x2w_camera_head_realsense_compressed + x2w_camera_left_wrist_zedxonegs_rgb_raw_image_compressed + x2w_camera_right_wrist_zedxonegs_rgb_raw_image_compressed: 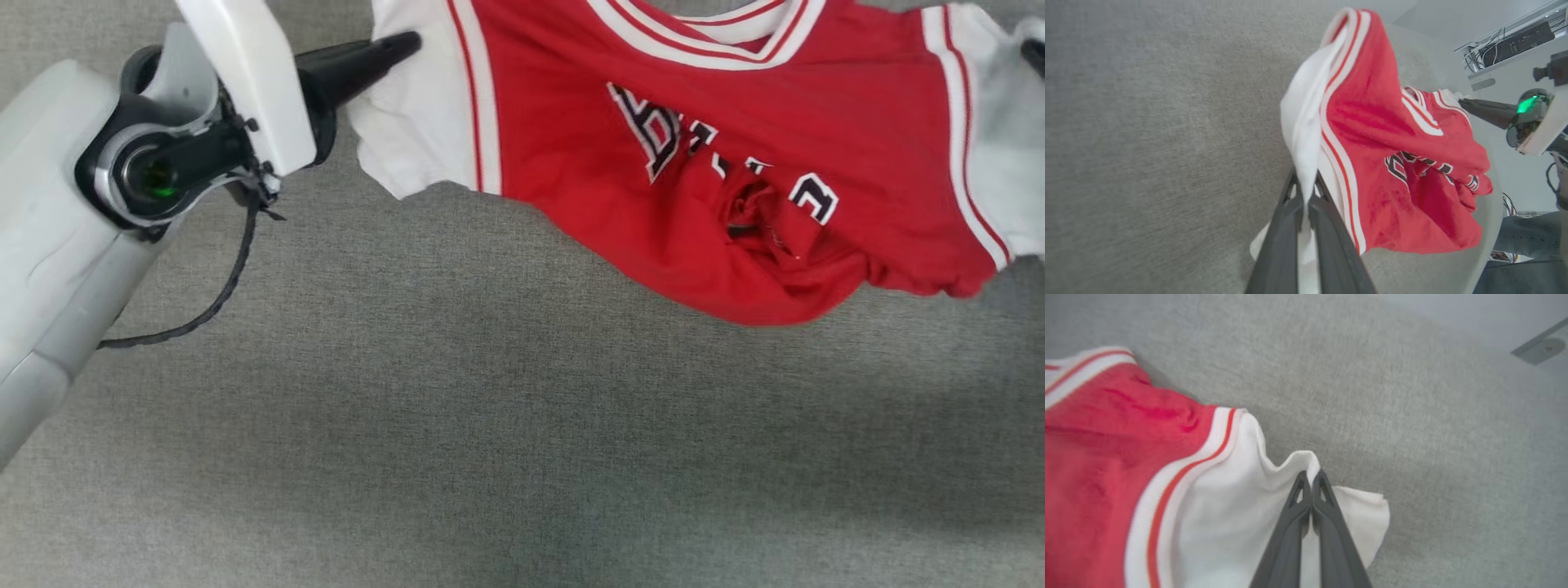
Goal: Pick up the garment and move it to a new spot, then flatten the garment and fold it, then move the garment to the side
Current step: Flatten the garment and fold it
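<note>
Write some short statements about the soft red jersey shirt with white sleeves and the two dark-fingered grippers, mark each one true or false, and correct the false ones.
1. The left gripper is shut on a white sleeve of the soft red jersey shirt. True.
2. The right gripper stands open, apart from the shirt. False: it is shut on the other white sleeve.
3. The dark white-outlined lettering shows in the head view. True.
4. The shirt is folded into a neat rectangle. False: it is stretched between the grippers, and its lower red part is bunched.
5. Below the shirt is a bare wooden table. False: it is a grey woven surface.
</note>
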`<state>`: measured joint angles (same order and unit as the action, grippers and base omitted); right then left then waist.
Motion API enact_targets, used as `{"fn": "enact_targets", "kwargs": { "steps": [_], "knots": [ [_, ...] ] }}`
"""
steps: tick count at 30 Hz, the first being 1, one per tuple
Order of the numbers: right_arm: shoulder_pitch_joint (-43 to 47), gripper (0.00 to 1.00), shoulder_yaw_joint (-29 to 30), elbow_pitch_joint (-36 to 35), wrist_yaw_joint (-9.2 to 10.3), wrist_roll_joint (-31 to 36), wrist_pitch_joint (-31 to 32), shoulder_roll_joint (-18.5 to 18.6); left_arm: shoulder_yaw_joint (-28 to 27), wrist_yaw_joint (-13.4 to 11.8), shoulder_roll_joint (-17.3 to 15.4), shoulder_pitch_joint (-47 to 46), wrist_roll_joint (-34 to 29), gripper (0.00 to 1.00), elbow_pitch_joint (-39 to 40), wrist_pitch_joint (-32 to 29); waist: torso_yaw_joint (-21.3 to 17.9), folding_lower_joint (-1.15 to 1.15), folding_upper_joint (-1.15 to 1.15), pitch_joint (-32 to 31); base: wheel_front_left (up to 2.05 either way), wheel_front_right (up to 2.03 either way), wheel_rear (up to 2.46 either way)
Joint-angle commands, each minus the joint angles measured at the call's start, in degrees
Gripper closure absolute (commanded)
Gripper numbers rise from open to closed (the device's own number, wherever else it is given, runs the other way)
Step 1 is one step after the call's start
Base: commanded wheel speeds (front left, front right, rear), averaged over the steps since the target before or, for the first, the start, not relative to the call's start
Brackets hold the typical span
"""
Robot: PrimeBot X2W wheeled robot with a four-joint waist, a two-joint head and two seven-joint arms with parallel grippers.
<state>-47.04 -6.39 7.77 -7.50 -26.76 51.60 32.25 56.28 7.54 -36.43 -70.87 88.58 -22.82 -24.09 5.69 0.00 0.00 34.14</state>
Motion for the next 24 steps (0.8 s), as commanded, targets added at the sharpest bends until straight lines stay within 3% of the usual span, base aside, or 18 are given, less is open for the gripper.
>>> {"fn": "enact_targets", "kwargs": {
  "steps": [1, 10, 15, 20, 24],
  "knots": [
    [-0.72, 1.00, 0.28, -0.29, 0.02, -0.24, -1.57, 0.08, -0.17, -0.11, -0.47, 0.84, -0.81, 1.00, 0.31, 1.00, -0.25, 0.00, 0.00, -0.62, 0.00, 0.00, 0.00],
    [-11.50, 1.00, 1.48, 5.29, 0.02, 6.37, -16.89, -2.53, -0.28, -0.11, -3.01, -5.85, -7.35, 1.00, -2.64, 13.36, -2.06, 0.00, 0.00, -2.03, 0.00, 0.00, 0.00],
    [-23.07, 1.00, 4.96, 13.18, 0.03, 12.12, -25.08, -7.74, -1.10, -0.12, -3.19, -13.77, -10.76, 1.00, -7.95, 22.10, -3.73, 0.00, 0.00, -2.03, 0.00, 0.00, 0.00],
    [-34.79, 1.00, 12.37, 21.04, 0.03, 19.89, -34.76, -13.13, -2.07, -0.13, -2.03, -22.26, -12.80, 1.00, -13.22, 29.86, -4.86, 0.00, 0.00, -2.42, 0.00, 0.00, 0.00],
    [-41.03, 1.00, 16.26, 26.29, 0.03, 25.66, -40.68, -15.86, -2.80, -0.13, -0.69, -26.26, -11.11, 1.00, -14.88, 34.80, -5.32, 0.00, 0.00, -3.29, 0.00, 0.00, 0.00]
  ]
}}
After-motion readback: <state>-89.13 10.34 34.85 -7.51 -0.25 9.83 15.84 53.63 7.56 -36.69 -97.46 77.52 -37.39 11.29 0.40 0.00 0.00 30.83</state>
